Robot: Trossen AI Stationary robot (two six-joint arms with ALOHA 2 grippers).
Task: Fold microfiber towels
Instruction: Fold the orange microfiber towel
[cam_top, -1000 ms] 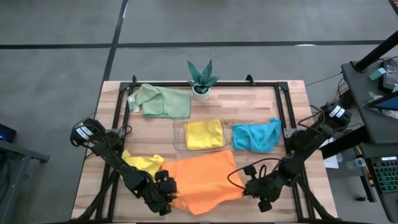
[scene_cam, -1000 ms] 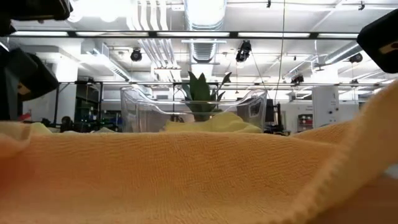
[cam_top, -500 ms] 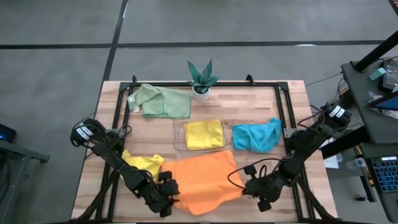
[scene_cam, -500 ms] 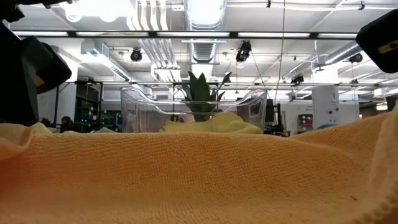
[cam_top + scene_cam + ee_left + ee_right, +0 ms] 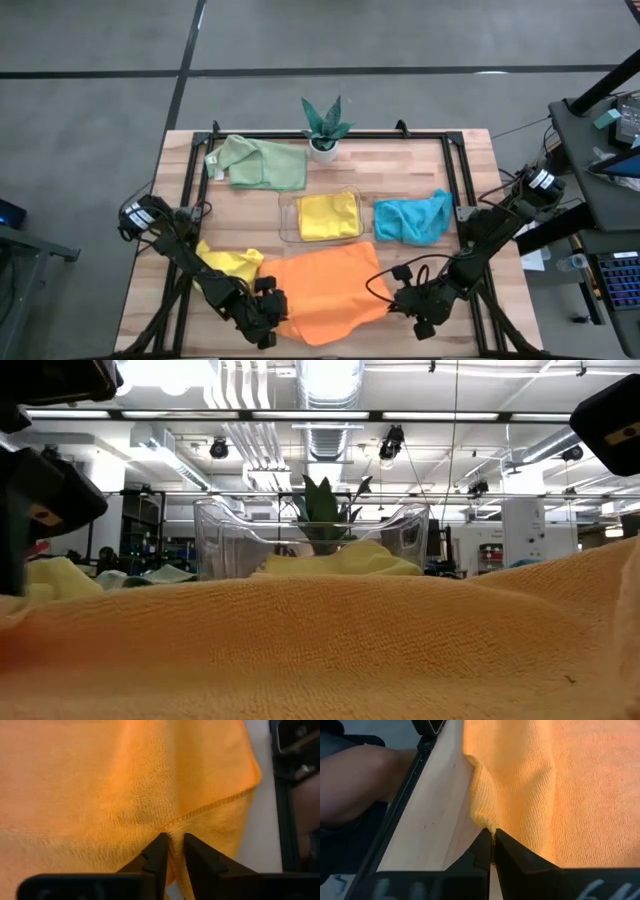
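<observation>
The orange towel [image 5: 325,290] lies spread on the table's near middle. My left gripper [image 5: 272,318] is closing on its near left corner, and my right gripper [image 5: 398,300] is shut on its near right corner. A crumpled yellow towel [image 5: 232,265] lies just left of the orange one. A second yellow towel [image 5: 328,215] lies folded in the clear tray [image 5: 287,228]. The teal towel [image 5: 412,220] lies bunched to the tray's right, and the pale green towel [image 5: 262,163] lies at the far left. My left gripper [image 5: 175,840] has the orange towel's hemmed edge [image 5: 172,822] between its two fingers, at the near left corner. It comes slanting down from the table's near left side. The cloth beyond the fingers lies slack on the table. My right gripper [image 5: 491,834] pinches the towel's near right edge [image 5: 487,822] between its two fingers, where the cloth is bunched into a small fold. It comes slanting down from the near right side. The rest of the towel lies on the wood.
A small potted plant [image 5: 325,125] stands at the far edge, behind the tray. A black metal frame [image 5: 455,170] runs along the table's sides. Bare wood shows between the green towel and the yellow one at the left.
In the low view the orange towel's near right part, which stood raised a second ago, has sunk. Its near left part has dropped lower too, uncovering the yellow towel behind it.
</observation>
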